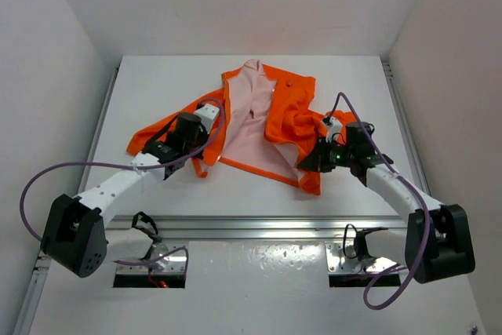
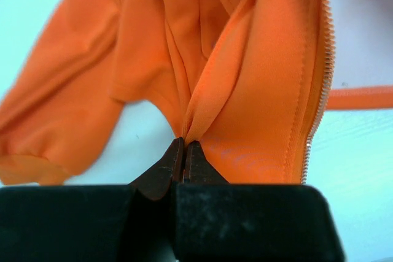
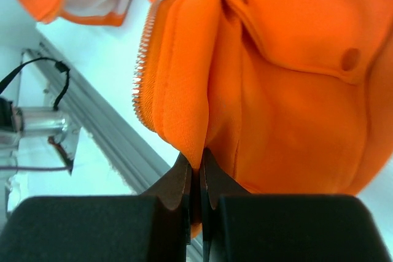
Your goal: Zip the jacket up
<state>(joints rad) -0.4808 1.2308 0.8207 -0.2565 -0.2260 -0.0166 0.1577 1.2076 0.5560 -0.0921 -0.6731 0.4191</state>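
The orange jacket lies open on the white table, its pale pink lining facing up. My left gripper is shut on a pinched fold of the jacket's left front panel; the zipper teeth run down the panel's right edge in the left wrist view. My right gripper is shut on a fold of the right front panel, close to its zipper teeth and beside a flap pocket with a snap. The two zipper edges lie apart.
An aluminium rail runs across the table's near edge in front of the arm bases. White walls enclose the table on three sides. Purple cables loop beside each arm.
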